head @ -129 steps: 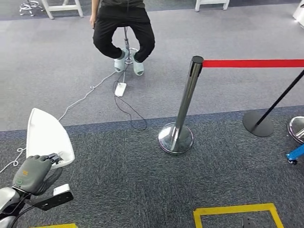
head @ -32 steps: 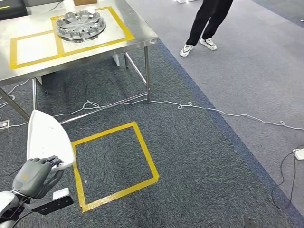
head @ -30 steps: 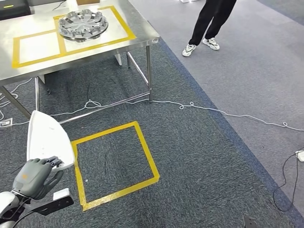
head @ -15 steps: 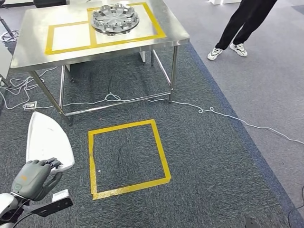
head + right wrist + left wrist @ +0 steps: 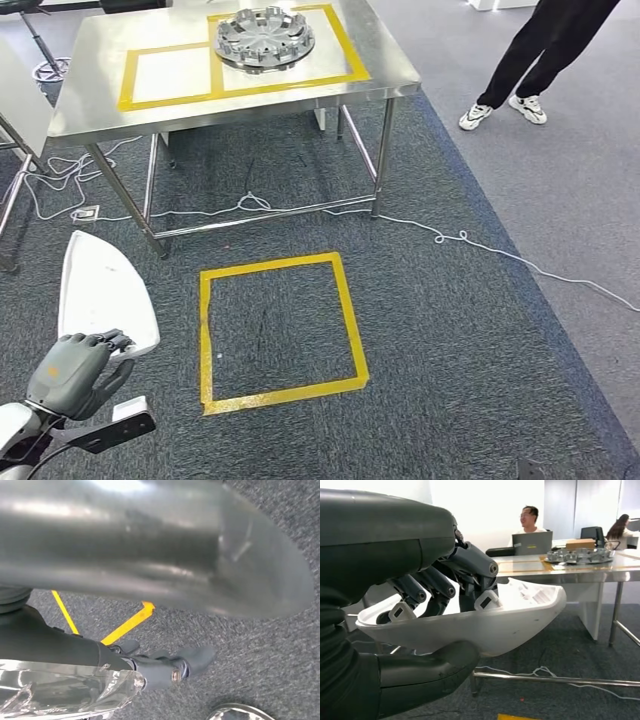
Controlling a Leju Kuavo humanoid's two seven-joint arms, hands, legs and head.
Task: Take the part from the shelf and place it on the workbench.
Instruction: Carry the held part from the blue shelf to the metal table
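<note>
The white curved plastic part is low on the left in the head view, and my left hand grips its near edge. In the left wrist view the fingers lie inside the part and the thumb presses from underneath. The steel workbench stands ahead, marked with two yellow tape squares; the left square is bare. It also appears beyond the part in the left wrist view. My right hand hangs over the carpet with its fingers stretched out, holding nothing.
A silver wheel-like disc lies in the workbench's right tape square. A yellow tape square marks the carpet before the bench. A white cable runs across the floor. A person's legs stand at the right; two people sit behind the bench.
The whole scene has shifted: the camera turned, bringing the workbench and floor square further right and more central. My left hand still holds the white part the same way.
</note>
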